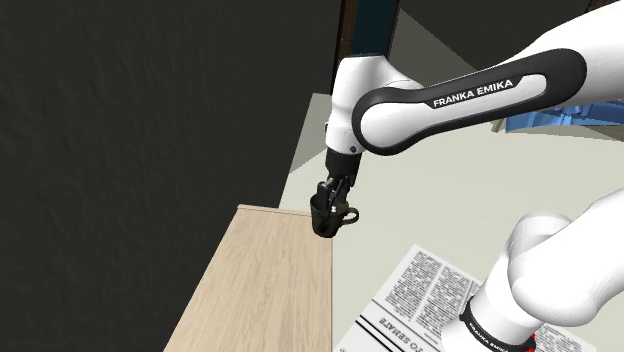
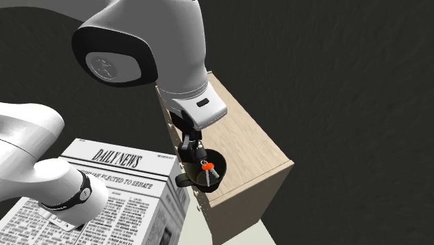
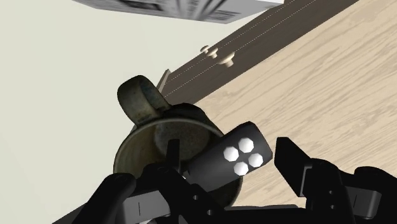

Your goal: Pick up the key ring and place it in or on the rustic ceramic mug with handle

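Well, your gripper [image 2: 193,149] hangs directly over the mug [image 2: 217,182] at the cabinet's [image 2: 257,146] edge, fingers apart (a gap shows beside the right one). The key ring [image 2: 206,167] lies just below, unheld, its fob slanting across the mug's rim.

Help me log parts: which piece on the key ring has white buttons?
The black fob, lying over the rim of the mug. The red tag and the pale key below it carry no buttons.
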Tool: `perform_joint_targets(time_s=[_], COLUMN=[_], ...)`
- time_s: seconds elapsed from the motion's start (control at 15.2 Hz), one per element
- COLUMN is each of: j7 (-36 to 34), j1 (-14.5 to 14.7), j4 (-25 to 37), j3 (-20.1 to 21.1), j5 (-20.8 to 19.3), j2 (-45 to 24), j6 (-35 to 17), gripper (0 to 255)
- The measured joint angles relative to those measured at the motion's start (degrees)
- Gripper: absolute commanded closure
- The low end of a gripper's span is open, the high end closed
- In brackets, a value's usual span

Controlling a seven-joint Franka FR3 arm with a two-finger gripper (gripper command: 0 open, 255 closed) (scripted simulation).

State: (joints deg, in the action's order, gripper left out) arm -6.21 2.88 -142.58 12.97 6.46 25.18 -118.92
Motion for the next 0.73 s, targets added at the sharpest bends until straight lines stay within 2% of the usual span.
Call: perform_joint_targets(time_s=[0.4,0.73], j7=[0.0,0.12], j1=[0.0,-0.08], j4=[-0.01,4.87], j3=[0.0,-0.7], j5=[0.0,-0.21], j2=[0.0,2.15], j6=[-0.01,6.91], gripper=[0,0])
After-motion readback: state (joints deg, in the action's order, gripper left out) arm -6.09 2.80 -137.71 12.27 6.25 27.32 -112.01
